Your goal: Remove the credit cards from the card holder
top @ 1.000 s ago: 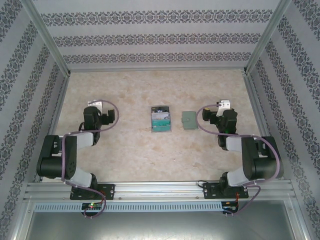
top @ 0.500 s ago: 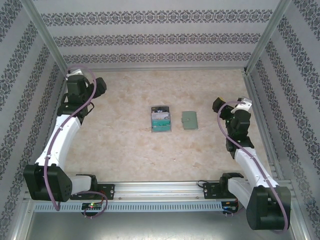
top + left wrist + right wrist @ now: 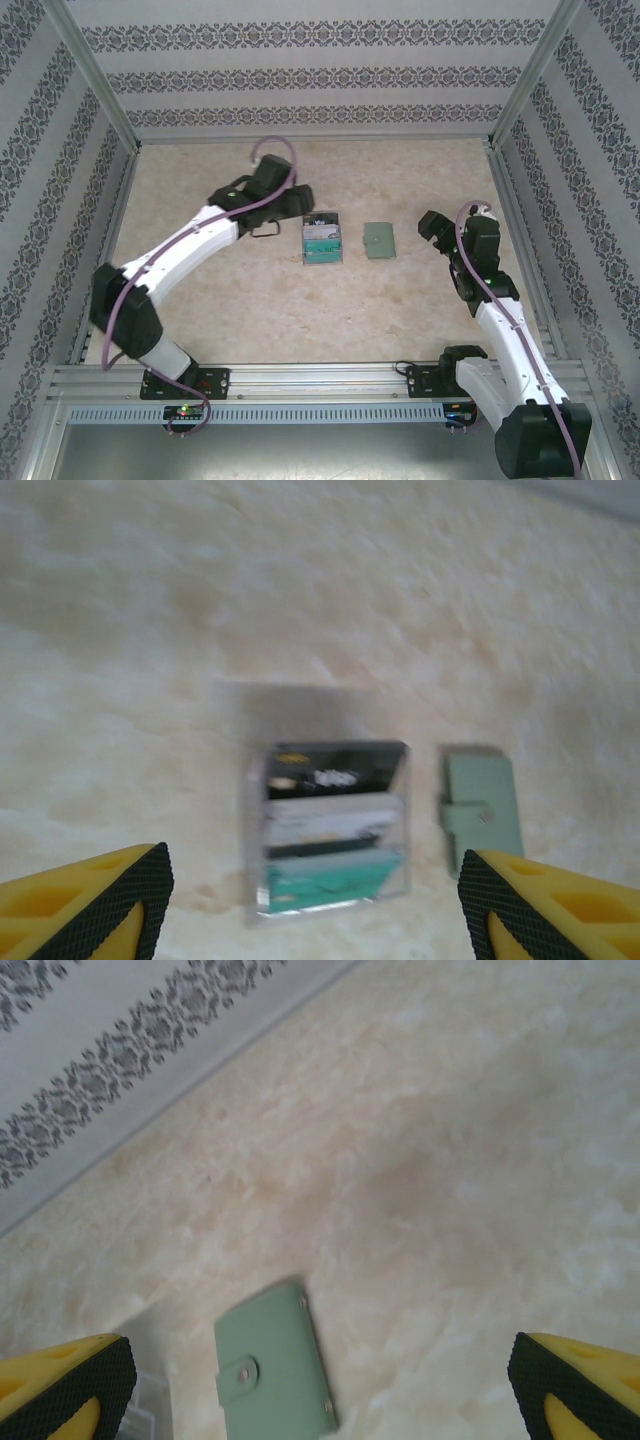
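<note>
The credit cards [image 3: 322, 240] lie as a stepped stack of dark, white and teal faces inside a clear plastic case at the table's middle; in the left wrist view the cards [image 3: 330, 830] look blurred. The card holder [image 3: 378, 240], a grey-green wallet closed by its side tab, rests flat just right of them, apart from the case. My left gripper [image 3: 266, 228] hovers left of the cards, open, with the stack between its fingertips [image 3: 100, 900] in its own view. My right gripper [image 3: 432, 224] is open, right of the card holder [image 3: 272, 1365].
Patterned walls and metal rails [image 3: 100, 110] close in the pale marbled table [image 3: 250, 300] on three sides. A corner of the clear case [image 3: 145, 1400] shows beside the wallet in the right wrist view. The wallet [image 3: 483, 805] lies near my left gripper's right finger.
The left arm has swung from the far left corner across to just left of the cards. The right arm has risen slightly. Cards and wallet have not moved.
</note>
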`<control>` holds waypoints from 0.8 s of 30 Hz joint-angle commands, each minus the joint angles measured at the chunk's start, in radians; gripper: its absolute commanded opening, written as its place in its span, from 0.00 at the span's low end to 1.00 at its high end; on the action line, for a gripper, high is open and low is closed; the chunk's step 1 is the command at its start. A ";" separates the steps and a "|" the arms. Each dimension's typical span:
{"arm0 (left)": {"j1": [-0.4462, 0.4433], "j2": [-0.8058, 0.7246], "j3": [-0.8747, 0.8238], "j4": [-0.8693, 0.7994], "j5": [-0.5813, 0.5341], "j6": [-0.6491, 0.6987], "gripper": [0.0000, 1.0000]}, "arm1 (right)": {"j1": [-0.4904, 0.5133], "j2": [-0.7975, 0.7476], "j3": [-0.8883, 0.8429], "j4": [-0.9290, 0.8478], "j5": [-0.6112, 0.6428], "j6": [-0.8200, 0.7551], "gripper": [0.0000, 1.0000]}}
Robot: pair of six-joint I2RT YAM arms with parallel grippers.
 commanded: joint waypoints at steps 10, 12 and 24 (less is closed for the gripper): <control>-0.265 0.544 0.590 -0.277 0.008 -0.010 0.56 | 0.015 -0.097 0.044 -0.237 0.065 0.019 0.98; -0.269 0.616 0.667 -0.316 0.001 -0.002 0.53 | 0.015 -0.110 0.046 -0.249 0.063 0.021 0.98; -0.281 0.880 0.955 -0.380 -0.041 0.052 0.44 | 0.015 -0.171 0.046 -0.302 0.049 0.022 0.98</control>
